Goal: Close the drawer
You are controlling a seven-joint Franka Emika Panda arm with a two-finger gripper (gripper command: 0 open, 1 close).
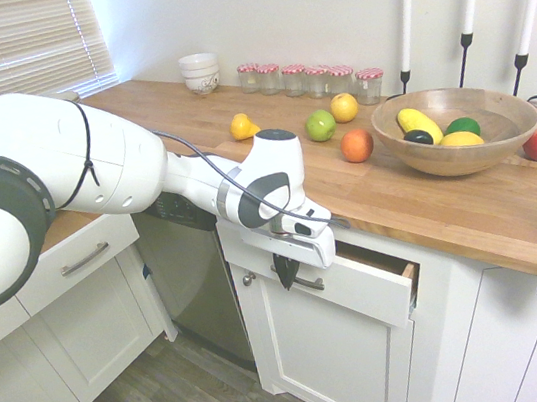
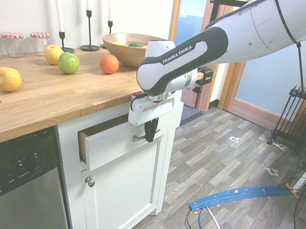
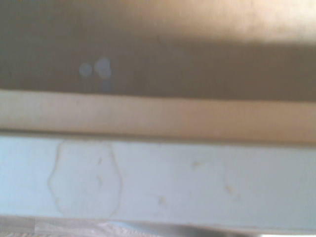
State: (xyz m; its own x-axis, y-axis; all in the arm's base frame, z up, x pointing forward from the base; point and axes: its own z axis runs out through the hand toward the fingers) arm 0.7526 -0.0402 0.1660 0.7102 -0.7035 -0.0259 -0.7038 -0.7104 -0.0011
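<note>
Drawer [image 1: 358, 294] sits under the tabletop [image 1: 431, 207], right of the dishwasher [image 1: 188, 274] in the first exterior view, and it's only partly out: a narrow wedge of wood side and interior shows behind the white front. Handle [image 2: 138, 137] is the silver bar across the front panel.

Claw [image 1: 283, 272] points straight down, fingers pressed together, pinching nothing. We see its dark tip hanging in front of the drawer face at handle level; from the second exterior view it looks to be against the bar or the panel, but we can't confirm contact from either angle.

Wrist view is blurred: we make out the white top edge of the front, a light wood strip, then the brown bottom beyond. So the wrist camera is looking down on the front lip.

Step in hand, as we judge it: the push itself, mid-stroke. Most of the travel looks used up, a short gap left.

Next move calls for a straight, level push into the cabinet [image 1: 323, 365], square to the front so the drawer doesn't rack on its slides. We'd hold the tip at handle height and not let it ride up over the lip. Stop once the front sits flush with the frame.
</note>
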